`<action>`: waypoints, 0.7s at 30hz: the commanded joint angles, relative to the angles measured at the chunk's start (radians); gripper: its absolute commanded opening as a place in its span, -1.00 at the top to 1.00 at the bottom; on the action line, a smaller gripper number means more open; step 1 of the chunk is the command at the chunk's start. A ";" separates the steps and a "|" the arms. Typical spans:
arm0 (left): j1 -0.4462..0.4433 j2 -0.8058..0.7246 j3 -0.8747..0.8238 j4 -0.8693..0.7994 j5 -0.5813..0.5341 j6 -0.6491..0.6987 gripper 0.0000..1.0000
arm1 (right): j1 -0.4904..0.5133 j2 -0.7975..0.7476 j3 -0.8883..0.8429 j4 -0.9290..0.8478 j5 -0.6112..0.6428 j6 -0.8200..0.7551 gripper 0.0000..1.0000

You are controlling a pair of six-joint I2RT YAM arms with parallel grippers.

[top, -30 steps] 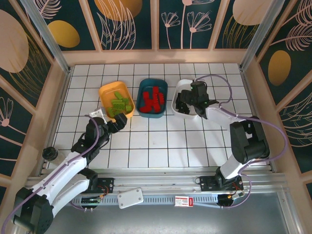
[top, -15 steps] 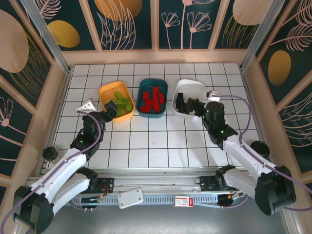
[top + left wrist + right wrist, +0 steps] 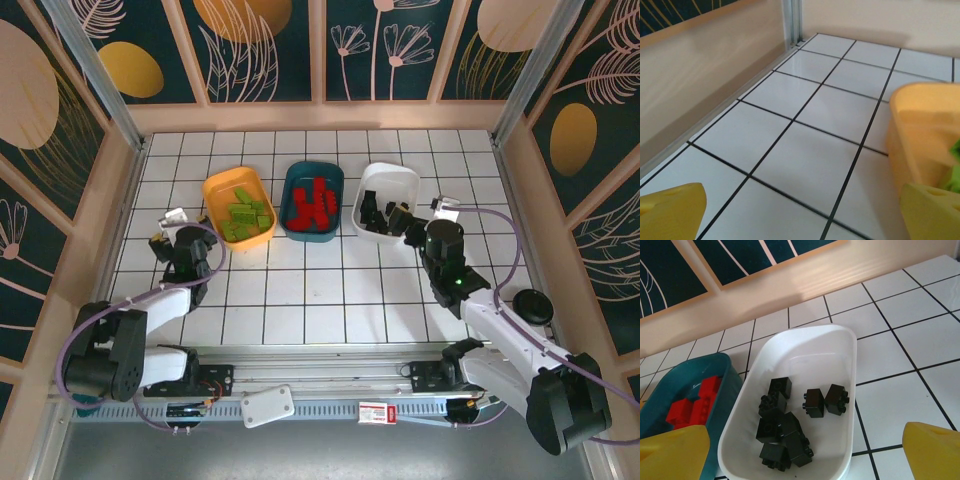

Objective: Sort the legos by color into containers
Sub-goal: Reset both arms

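Three containers sit in a row at mid-table. The orange-yellow tray (image 3: 222,181) holds lime green legos (image 3: 245,212). Red legos (image 3: 313,203) lie in the dark teal tray (image 3: 300,170), and black legos (image 3: 372,218) in the white tray (image 3: 390,172). My left gripper (image 3: 170,232) hovers over bare tiles left of the orange-yellow tray (image 3: 925,135), open and empty (image 3: 805,220). At the near right corner of the white tray (image 3: 805,335), my right gripper (image 3: 405,222) stands open and empty (image 3: 802,455), looking down on several black legos (image 3: 782,425). Red legos (image 3: 692,402) show beside them in the teal tray (image 3: 732,375).
Wooden walls close in the tiled table on the left, back and right. A black knob (image 3: 102,315) sits at the left edge and another (image 3: 527,305) at the right edge. Bare tiles run from the trays to the near edge.
The right arm has drawn back from over the white tray to its near right corner, its jaws wider. The left gripper has swung left, away from the orange-yellow tray.
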 commanded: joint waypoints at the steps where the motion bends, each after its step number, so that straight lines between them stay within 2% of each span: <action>1: 0.014 0.030 -0.042 0.281 0.025 0.100 -0.97 | -0.005 -0.030 -0.025 0.051 0.045 0.003 -0.99; 3: 0.014 0.067 -0.042 0.352 0.066 0.144 -0.97 | -0.007 -0.037 -0.037 0.068 0.045 -0.002 -0.98; 8: 0.014 0.115 -0.020 0.390 0.144 0.242 -0.97 | -0.010 -0.046 -0.065 0.098 0.097 0.002 -0.98; 12: 0.040 0.147 0.039 0.303 0.256 0.253 -0.98 | -0.010 -0.032 -0.065 0.092 0.106 0.003 -0.99; 15: 0.046 0.182 0.088 0.251 0.297 0.254 -0.98 | -0.012 -0.026 -0.062 0.089 0.106 0.003 -0.99; 16: 0.046 0.184 0.076 0.285 0.306 0.245 -0.97 | -0.011 -0.025 -0.064 0.092 0.100 0.003 -0.99; 17: 0.046 0.185 0.026 0.390 0.315 0.247 -0.97 | -0.011 -0.025 -0.064 0.095 0.096 0.001 -0.98; 19: 0.079 0.183 -0.044 0.512 0.266 0.184 -0.98 | -0.013 -0.025 -0.069 0.100 0.102 0.002 -0.98; 21: 0.104 0.191 -0.057 0.531 0.307 0.160 -0.98 | -0.013 -0.018 -0.072 0.108 0.106 0.015 -0.98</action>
